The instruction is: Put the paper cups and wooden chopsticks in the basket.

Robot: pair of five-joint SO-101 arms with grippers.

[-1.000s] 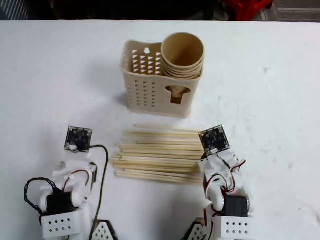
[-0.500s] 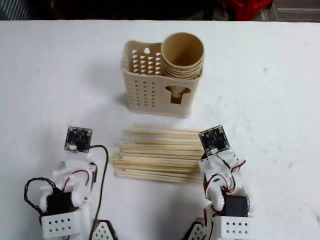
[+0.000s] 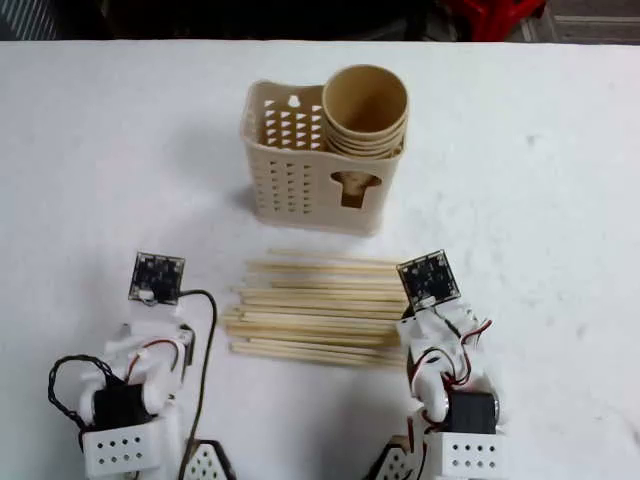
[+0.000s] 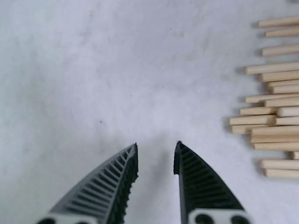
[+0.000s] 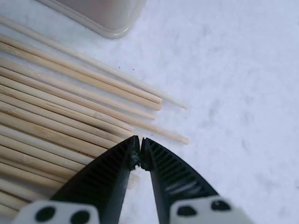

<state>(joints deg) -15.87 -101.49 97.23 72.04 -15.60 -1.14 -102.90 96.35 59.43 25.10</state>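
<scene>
High view: the basket [image 3: 318, 180] stands upright on the white worktop [image 3: 540, 180], farther from the arms than everything else. A stack of paper cups [image 3: 365, 105] sits inside it, at its right end, their rims above the basket's wall. The wooden chopsticks [image 3: 315, 310] lie flat in a loose pile on the worktop, just in front of the basket and between the left arm [image 3: 130, 400] and the right arm [image 3: 445, 390]. The pile's right ends run under the right arm's wrist.

Left wrist view: the left gripper [image 4: 155, 156] has its fingers [image 4: 117, 182] spread apart with nothing between them, over bare worktop. The chopsticks' ends show off to one side, apart from the fingers.

Right wrist view: the right gripper [image 5: 140, 150] has its fingers [image 5: 112, 172] clenched, tips almost touching, with nothing seen between them. The tips hang over the edge of the chopstick pile, near the sticks' ends. A corner of the basket lies beyond the pile.
</scene>
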